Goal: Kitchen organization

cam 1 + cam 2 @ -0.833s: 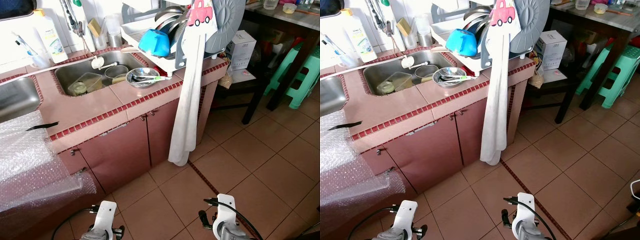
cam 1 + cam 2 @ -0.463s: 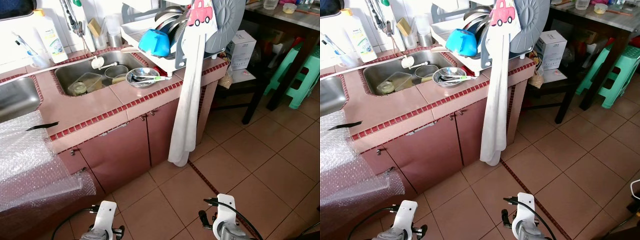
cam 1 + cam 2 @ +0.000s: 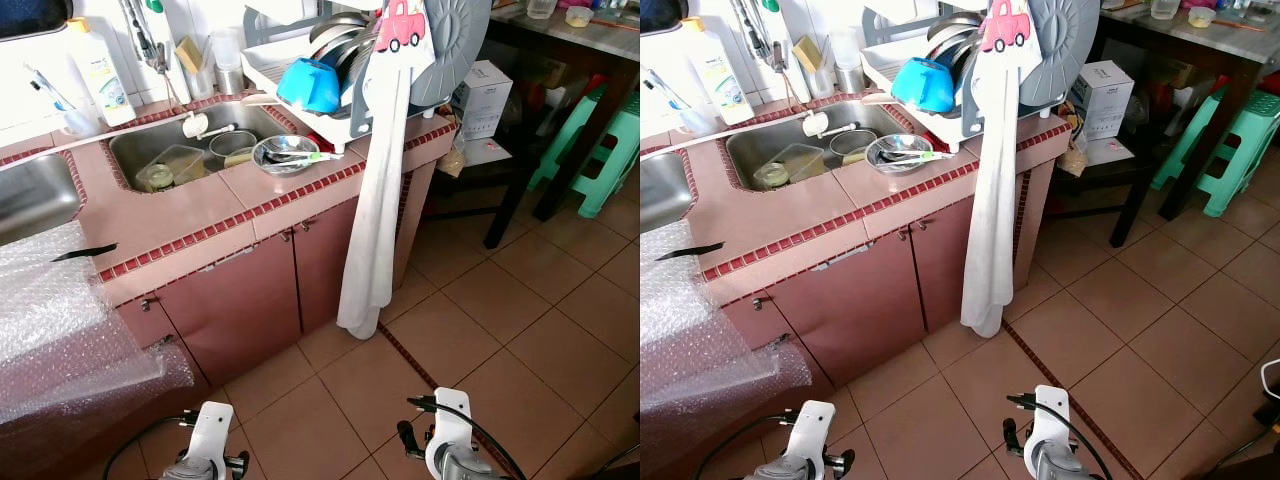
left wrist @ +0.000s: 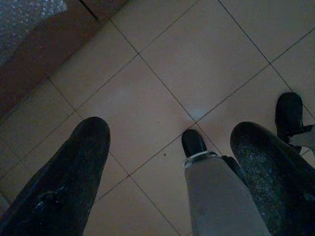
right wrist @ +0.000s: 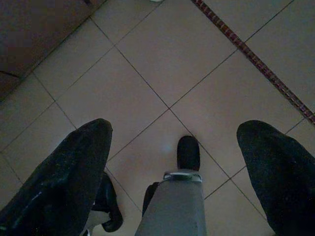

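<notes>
The worktop (image 3: 190,215) runs across in front of me, pink tile with a dark red trim along its front edge, and pink cupboard doors (image 3: 245,305) below. Sunk into it toward the back is the sink (image 3: 195,150), holding a clear tub (image 3: 170,165) and a metal pot (image 3: 232,143). Just beside the sink's right rim, near the worktop's front edge, sits a steel bowl (image 3: 286,154) with utensils in it. Behind the bowl, at the right end of the worktop, stands the dish rack (image 3: 330,70), crowded with plates and a blue cup (image 3: 308,85) lying on its side. A long white towel (image 3: 372,210) hangs from the rack's front, down past the worktop's right corner almost to the floor, with a grey round lid (image 3: 450,45) behind it. A white bottle (image 3: 100,75) stands at the back edge, left of the tap (image 3: 145,40). Bubble wrap (image 3: 55,320) covers the left end and spills over the front. The floor (image 3: 500,320) is brown tile with one dark red strip. To the right stand a dark table (image 3: 560,60), a white box (image 3: 482,98) and green stools (image 3: 605,150). My left gripper (image 4: 170,157) and my right gripper (image 5: 174,157) both hang low over the floor, fingers spread wide, holding nothing.
</notes>
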Robot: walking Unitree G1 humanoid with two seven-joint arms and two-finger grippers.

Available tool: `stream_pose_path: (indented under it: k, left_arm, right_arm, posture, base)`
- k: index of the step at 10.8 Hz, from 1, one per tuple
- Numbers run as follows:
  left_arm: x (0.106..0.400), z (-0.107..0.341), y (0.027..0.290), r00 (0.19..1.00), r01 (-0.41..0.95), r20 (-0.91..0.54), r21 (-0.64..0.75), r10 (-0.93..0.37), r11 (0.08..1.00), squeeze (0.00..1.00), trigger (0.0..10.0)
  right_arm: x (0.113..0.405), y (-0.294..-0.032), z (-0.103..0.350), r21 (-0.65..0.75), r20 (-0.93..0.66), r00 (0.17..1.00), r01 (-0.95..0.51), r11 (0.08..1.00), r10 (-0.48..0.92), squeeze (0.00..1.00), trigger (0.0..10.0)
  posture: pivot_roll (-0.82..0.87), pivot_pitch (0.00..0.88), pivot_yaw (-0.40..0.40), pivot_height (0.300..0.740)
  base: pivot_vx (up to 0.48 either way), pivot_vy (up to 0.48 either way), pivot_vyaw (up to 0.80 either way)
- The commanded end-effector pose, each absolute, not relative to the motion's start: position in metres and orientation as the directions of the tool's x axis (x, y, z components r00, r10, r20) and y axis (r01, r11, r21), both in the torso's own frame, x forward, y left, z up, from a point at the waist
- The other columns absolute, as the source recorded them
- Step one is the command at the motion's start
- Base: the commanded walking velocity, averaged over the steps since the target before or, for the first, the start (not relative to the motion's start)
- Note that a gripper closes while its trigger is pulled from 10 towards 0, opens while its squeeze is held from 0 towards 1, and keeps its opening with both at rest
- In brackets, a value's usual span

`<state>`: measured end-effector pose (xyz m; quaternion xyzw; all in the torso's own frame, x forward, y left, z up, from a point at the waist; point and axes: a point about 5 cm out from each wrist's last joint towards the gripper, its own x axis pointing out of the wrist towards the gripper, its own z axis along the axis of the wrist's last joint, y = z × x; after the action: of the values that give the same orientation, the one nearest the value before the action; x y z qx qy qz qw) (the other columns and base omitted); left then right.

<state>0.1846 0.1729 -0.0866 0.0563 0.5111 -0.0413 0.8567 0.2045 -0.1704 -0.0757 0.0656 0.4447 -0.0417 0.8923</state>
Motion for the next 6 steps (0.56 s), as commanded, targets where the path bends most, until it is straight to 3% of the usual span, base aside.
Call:
stream_pose_path:
  k: [1,6]
  left_arm:
    - [0.2181,-0.0679,0.1822,0.551,0.133,-0.835,0.103,0.012,0.986,0.00,10.0]
    - [0.2181,-0.0679,0.1821,0.550,0.132,-0.835,0.100,0.011,0.986,0.00,10.0]
  right_arm:
    - [0.1835,-0.1938,-0.0849,-0.036,-0.860,0.494,0.185,0.982,-0.125,0.00,10.0]
    - [0.1823,-0.1963,-0.0852,-0.076,-0.864,0.482,0.158,0.984,-0.144,0.00,10.0]
  posture:
    - [0.00,0.000,0.103,0.740]
    - [-0.01,0.000,0.106,0.740]
  base:
    - [0.000,0.000,0.00]
    - [0.000,0.000,0.00]
